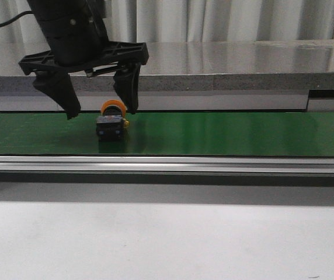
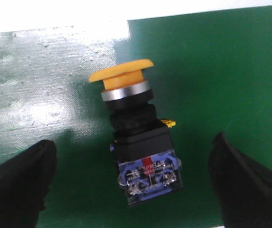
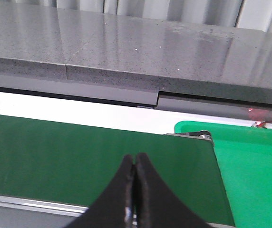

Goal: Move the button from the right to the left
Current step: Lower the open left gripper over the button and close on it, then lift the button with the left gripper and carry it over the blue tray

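Note:
The button lies on its side on the green belt, yellow-orange cap toward the back, black body and blue terminal end toward the front. My left gripper hangs open just above it, one finger on each side, not touching. In the left wrist view the button lies between the two spread black fingers. My right gripper is shut and empty over the belt's right end; it does not show in the front view.
A grey stone ledge runs behind the belt. A metal rail borders the belt's front edge, with white table below. A bright green tray sits past the belt's right end.

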Robot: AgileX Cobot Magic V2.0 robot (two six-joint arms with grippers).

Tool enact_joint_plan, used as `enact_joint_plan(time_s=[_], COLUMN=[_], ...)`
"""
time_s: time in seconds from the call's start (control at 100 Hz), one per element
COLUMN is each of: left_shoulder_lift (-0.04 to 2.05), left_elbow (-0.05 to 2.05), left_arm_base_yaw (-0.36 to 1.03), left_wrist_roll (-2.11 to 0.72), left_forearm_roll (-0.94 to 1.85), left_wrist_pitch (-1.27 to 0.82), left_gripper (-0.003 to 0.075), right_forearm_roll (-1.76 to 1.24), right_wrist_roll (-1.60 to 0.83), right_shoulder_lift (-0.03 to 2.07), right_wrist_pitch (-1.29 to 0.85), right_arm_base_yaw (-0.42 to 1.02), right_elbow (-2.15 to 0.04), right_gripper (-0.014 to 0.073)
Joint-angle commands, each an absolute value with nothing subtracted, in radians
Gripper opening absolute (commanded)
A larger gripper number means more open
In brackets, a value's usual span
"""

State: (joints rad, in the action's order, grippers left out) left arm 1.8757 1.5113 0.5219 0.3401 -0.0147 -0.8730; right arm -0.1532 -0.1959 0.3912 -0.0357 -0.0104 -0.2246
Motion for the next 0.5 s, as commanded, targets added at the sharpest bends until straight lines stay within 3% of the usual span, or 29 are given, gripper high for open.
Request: enact_joint_plan(time_s=[0.0,0.12,0.22,0.49], left_shoulder_lift=[1.839,1.856,1.871,1.875], left_elbow=[1.545,1.545,1.545,1.545], left_arm_base_yaw=[0.523,0.523,0.523,0.523], left_wrist_roll=[0.366,0.368,0.368,0.372], left_forearm_roll=[-0.030,-0.030,-0.030,-0.033], left_wrist_pitch=[-0.847,-0.848,-0.861,-0.874], left_gripper=[0.0616,0.0608,0.0544,0.0143], right_forearm_roll=[-0.146,-0.146,-0.146,-0.146], right_wrist_roll=[-0.196,-0.196,-0.196,-0.196], right_shoulder_lift=[0.394,0.394,0.394,0.394], right_wrist_pitch=[0.044,0.044,0.044,0.044], right_arm_base_yaw=[-0.010,-0.010,-0.010,-0.010], right_elbow=[-0.252,-0.252,-0.252,-0.252], right_gripper=[-0.0067,-0.0067,-0.0067,-0.0067])
